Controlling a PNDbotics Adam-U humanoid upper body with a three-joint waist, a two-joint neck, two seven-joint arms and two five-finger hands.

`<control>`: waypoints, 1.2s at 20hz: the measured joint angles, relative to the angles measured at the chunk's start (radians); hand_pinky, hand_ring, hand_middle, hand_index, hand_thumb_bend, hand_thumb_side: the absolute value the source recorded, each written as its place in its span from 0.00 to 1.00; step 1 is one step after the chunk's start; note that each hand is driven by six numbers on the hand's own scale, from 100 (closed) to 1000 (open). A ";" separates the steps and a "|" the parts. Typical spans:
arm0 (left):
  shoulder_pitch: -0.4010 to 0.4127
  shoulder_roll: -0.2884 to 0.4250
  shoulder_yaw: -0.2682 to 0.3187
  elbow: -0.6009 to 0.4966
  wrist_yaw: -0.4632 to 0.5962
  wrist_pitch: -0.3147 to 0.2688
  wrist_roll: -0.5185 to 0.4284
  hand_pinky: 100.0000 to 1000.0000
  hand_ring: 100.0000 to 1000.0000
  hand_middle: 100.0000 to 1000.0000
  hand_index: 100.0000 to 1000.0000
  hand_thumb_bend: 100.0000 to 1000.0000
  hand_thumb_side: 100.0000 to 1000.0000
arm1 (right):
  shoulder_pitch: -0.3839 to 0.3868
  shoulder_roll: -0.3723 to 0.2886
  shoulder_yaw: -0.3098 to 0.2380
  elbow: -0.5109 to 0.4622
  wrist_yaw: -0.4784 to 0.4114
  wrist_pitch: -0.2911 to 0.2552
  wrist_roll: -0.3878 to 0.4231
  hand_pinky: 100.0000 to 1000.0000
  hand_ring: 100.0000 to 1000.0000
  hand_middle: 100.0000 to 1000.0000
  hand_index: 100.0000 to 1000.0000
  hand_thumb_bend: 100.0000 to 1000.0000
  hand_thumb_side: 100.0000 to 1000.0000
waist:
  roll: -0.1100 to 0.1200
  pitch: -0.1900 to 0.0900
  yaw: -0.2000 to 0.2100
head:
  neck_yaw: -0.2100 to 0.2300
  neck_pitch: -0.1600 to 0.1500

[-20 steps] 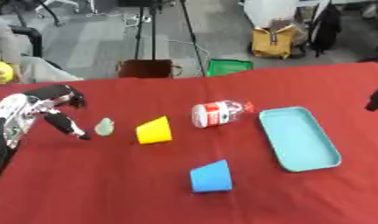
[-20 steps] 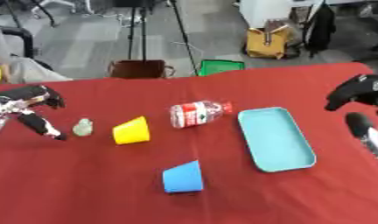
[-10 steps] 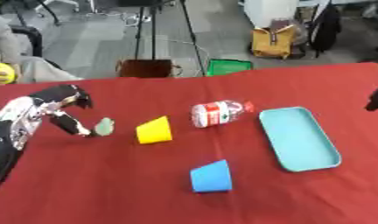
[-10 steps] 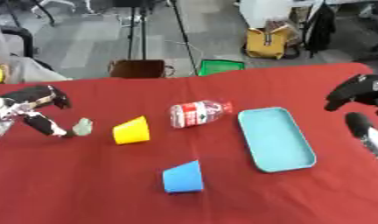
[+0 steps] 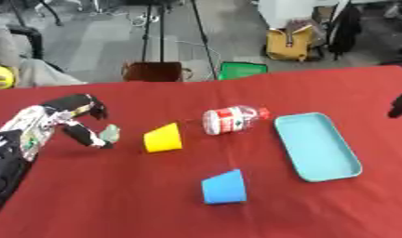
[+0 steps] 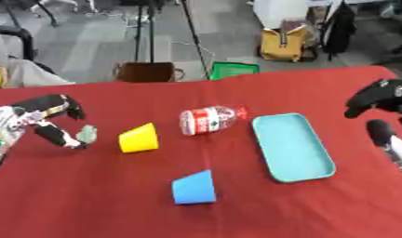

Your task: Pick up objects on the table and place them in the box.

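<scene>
The left robot hand [image 5: 59,117] reached in from the left edge, its arm running down toward the lower left corner. Its fingers [image 5: 83,103] curved forward over the top while the thumb [image 5: 83,135] stretched out below them, leaving an open gap between the two. The right robot hand [image 6: 382,103] showed at the right edge, its dark fingers [image 6: 369,94] curled downward and holding nothing. Below them a separate rounded black part, probably the thumb, pointed inward from the same edge.
</scene>
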 measured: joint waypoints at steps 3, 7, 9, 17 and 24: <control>0.000 0.000 -0.004 0.000 -0.019 0.002 -0.003 0.69 0.65 0.51 0.67 0.70 0.30 | 0.000 0.000 0.000 0.000 0.000 0.000 0.000 0.56 0.57 0.60 0.71 0.12 0.40 | 0.000 0.000 -0.001 | 0.000 0.000; 0.000 0.000 -0.004 0.000 -0.054 0.009 0.003 0.70 0.65 0.51 0.66 0.71 0.29 | 0.000 0.000 0.000 0.000 0.000 0.001 0.001 0.56 0.57 0.60 0.71 0.12 0.40 | 0.000 0.000 -0.001 | 0.000 0.000; 0.000 0.000 -0.004 0.000 -0.068 0.013 0.009 0.70 0.64 0.50 0.66 0.71 0.28 | 0.000 0.000 0.000 0.000 0.000 0.002 0.002 0.56 0.57 0.60 0.71 0.12 0.40 | 0.000 0.000 -0.001 | 0.000 0.000; 0.000 -0.001 -0.004 0.004 -0.079 0.016 0.042 0.67 0.64 0.50 0.66 0.66 0.28 | -0.001 0.001 0.000 0.000 0.000 0.002 0.002 0.56 0.57 0.60 0.71 0.12 0.40 | -0.001 0.002 -0.004 | 0.000 0.000; 0.000 -0.009 -0.004 0.016 -0.039 0.013 0.037 0.67 0.64 0.50 0.66 0.65 0.28 | -0.001 0.001 0.000 0.000 0.000 0.002 0.002 0.56 0.57 0.60 0.71 0.13 0.40 | -0.002 0.008 -0.011 | 0.002 -0.001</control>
